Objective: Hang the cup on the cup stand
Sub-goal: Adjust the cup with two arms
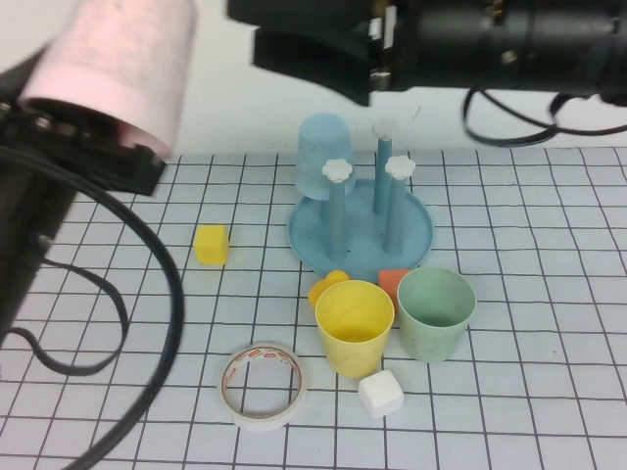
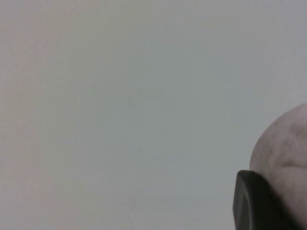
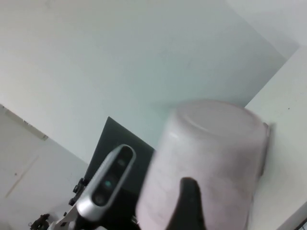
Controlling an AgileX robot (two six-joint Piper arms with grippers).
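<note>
Pale pink tapered plastic cup [image 1: 108,64] up in upper left of high view, off the table, tilted, close to cam. Left gripper [image 1: 98,147] right under it at left edge, jaws nearly closed, pinching the cup's wall; black finger [image 2: 254,206] against pink surface [image 2: 285,143] in left wrist view, lower right corner. Right gripper [image 1: 294,49] at top centre of high view, at end of dark arm coming in from top right, jaws wide; just beside the cup, w/ a gap showing betw. them. In right wrist view, one dark finger [image 3: 189,206] across front of cup [image 3: 211,158]; contact can't be told.

Blue round plastic cup stand w/ white flower-capped pegs [image 1: 358,250] at centre, well apart from pink cup. Light blue cup [image 1: 323,157] upside down on its back-left peg. In front of stand: yellow plastic cup [image 1: 355,328] and green plastic cup [image 1: 436,313], upright, side by side. Small orange block [image 1: 392,282] betw. them and stand rim. White cube [image 1: 380,394] at yellow cup's foot, roll of tape [image 1: 262,384] lower centre-left, yellow cube [image 1: 211,245] left of stand, all on white gridded table [image 1: 539,392].
</note>
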